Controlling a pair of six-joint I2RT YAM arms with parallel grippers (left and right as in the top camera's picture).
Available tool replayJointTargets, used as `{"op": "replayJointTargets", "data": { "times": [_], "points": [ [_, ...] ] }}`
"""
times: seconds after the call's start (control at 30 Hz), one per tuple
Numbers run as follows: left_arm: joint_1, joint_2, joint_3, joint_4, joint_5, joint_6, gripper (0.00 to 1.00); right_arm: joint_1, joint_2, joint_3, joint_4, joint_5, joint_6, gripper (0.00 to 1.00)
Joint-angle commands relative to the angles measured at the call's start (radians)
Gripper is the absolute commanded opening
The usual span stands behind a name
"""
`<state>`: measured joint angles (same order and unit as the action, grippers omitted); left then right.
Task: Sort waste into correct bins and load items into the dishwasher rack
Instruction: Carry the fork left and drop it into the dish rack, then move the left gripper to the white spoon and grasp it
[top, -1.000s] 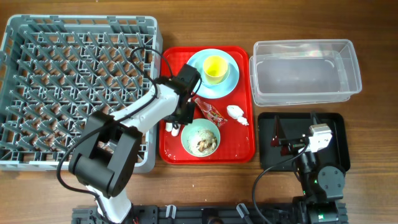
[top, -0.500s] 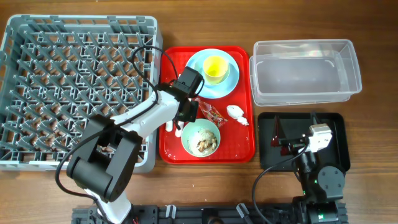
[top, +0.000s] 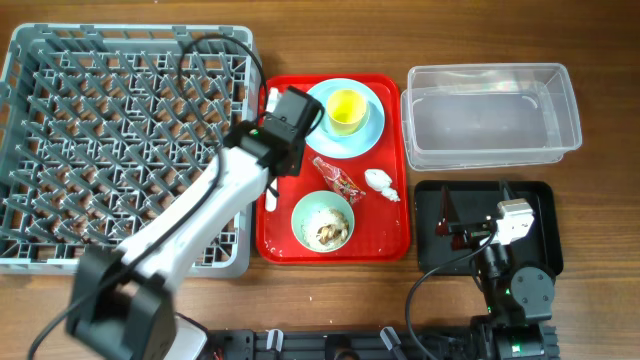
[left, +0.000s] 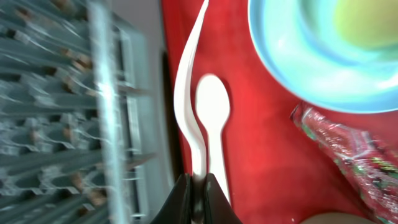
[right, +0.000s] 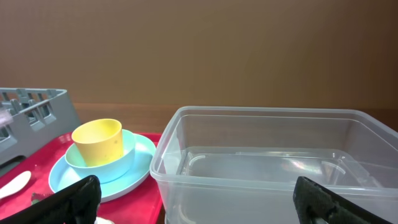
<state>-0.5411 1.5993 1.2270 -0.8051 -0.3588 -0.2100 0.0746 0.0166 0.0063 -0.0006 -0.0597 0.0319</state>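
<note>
fork (left: 185, 93) in left pincer (left: 198, 182), spoon (left: 212, 109) beside

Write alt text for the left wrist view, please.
The left gripper pinches a thin white utensil, seen edge-on, above a red tray where a white spoon lies. Grey rack at left; blue plate and red wrapper at right.

Mostly singles, with two pairs.
One rack (top: 120, 140), one red tray (top: 385, 225), one clear tub (top: 490, 70), one black tray (top: 535, 200), one plate (top: 372, 132), one cup (top: 346, 108), one wrapper (top: 338, 180), one tissue (top: 378, 182); two bowls (top: 305, 212), one by itself, the other bowl (right: 124, 158) under the cup; one spoon (left: 212, 118) lying flat plus one more white utensil (left: 188, 93) seen edge-on, two of that kind.
</note>
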Motion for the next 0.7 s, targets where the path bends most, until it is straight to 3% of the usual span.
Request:
{"op": "replayJointTargets", "data": {
  "times": [0.0, 0.13, 0.27, 0.53, 0.6, 0.63, 0.67],
  "points": [
    [0.032, -0.114, 0.017, -0.012, -0.080, 0.082, 0.04, -0.005, -0.003, -0.001, 0.003, -0.009, -0.005, 1.00],
    [0.150, -0.109, 0.010, -0.030, -0.084, 0.102, 0.04, -0.005, -0.003, -0.001, 0.003, -0.009, -0.005, 1.00],
    [0.249, -0.049, -0.003, -0.023, 0.066, 0.102, 0.04, -0.005, -0.003, -0.001, 0.003, -0.009, -0.006, 1.00],
    [0.271, 0.048, -0.004, -0.019, 0.142, 0.102, 0.04, -0.005, -0.003, -0.001, 0.003, -0.009, -0.005, 1.00],
    [0.271, 0.072, -0.004, -0.024, 0.142, 0.102, 0.18, -0.005, -0.003, -0.001, 0.003, -0.009, -0.006, 1.00],
    [0.271, 0.083, -0.004, -0.029, 0.142, 0.102, 0.34, -0.005, -0.003, -0.001, 0.003, -0.009, -0.006, 1.00],
    [0.271, 0.083, -0.004, -0.029, 0.142, 0.102, 0.43, -0.005, -0.003, -0.001, 0.003, -0.009, -0.005, 1.00]
  ]
}}
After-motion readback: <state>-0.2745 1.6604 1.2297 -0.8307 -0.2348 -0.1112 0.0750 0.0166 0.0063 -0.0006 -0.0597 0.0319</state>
